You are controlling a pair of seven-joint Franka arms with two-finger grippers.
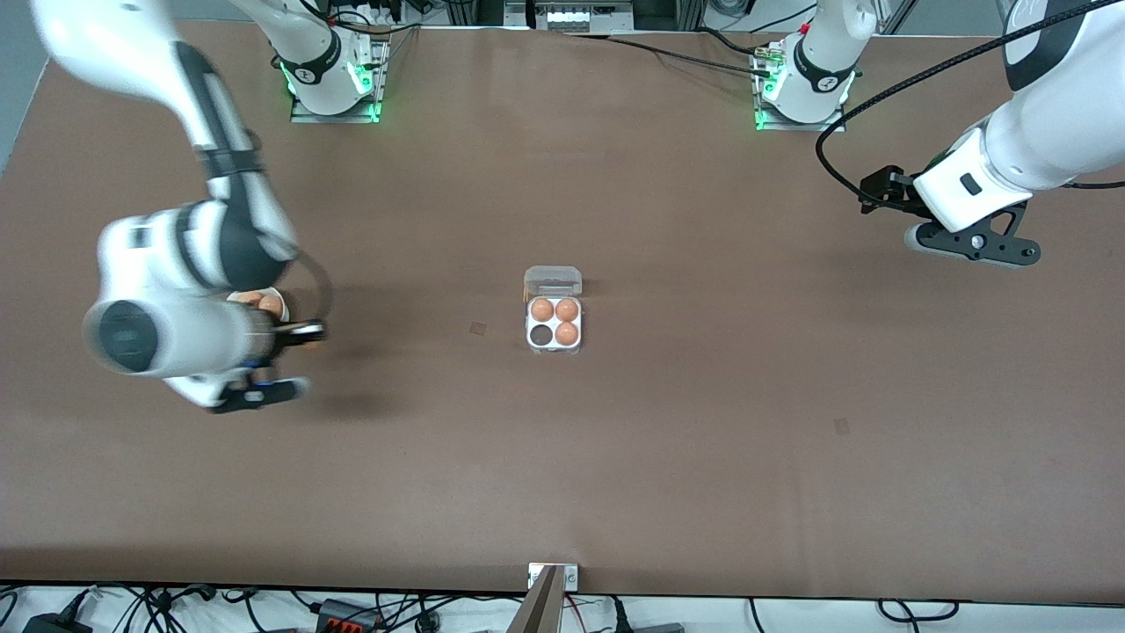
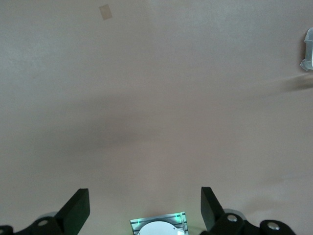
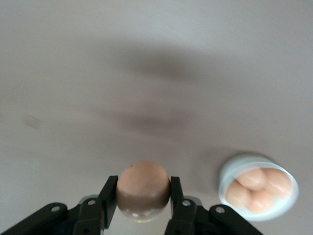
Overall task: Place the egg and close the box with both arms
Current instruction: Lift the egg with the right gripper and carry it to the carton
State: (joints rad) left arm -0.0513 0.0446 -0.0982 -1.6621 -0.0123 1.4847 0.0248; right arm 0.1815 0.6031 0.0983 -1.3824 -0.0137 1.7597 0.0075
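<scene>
Front view: brown bench [image 1: 703, 422], egg carton [image 1: 554, 318] at its middle, clear hinged lid [image 1: 553, 280] thrown open on the side toward the arm bases. Three tan eggs [image 1: 555, 317] seated in the whitish tray; fourth cell [image 1: 540, 335], on the side nearer the front camera and toward the right arm's end, dark and unfilled. No brand, label or writing readable anywhere on carton, arms or bench.

Right end effector [image 3: 143, 198] up over the bench toward the right arm's end, well apart from the carton, just beside a round white bowl [image 1: 264, 303]. Fingers [image 3: 108, 196] closed on a tan-orange egg [image 3: 143, 190], one pad pressed to each flank, egg's rounded end showing between them in the right wrist view. Same view: bowl [image 3: 257, 193] on the bench with four more eggs [image 3: 259, 191] heaped inside, touching one another.

Left end effector [image 2: 145, 208] waiting in the air over bare bench at the left arm's end, well apart from the carton. Fingers [image 2: 78, 208] spread wide, nothing between them. Left wrist view: plain bench surface, a small pale square mark [image 2: 105, 11] on it, and one corner of the carton's clear lid [image 2: 308, 49] at the frame edge.
</scene>
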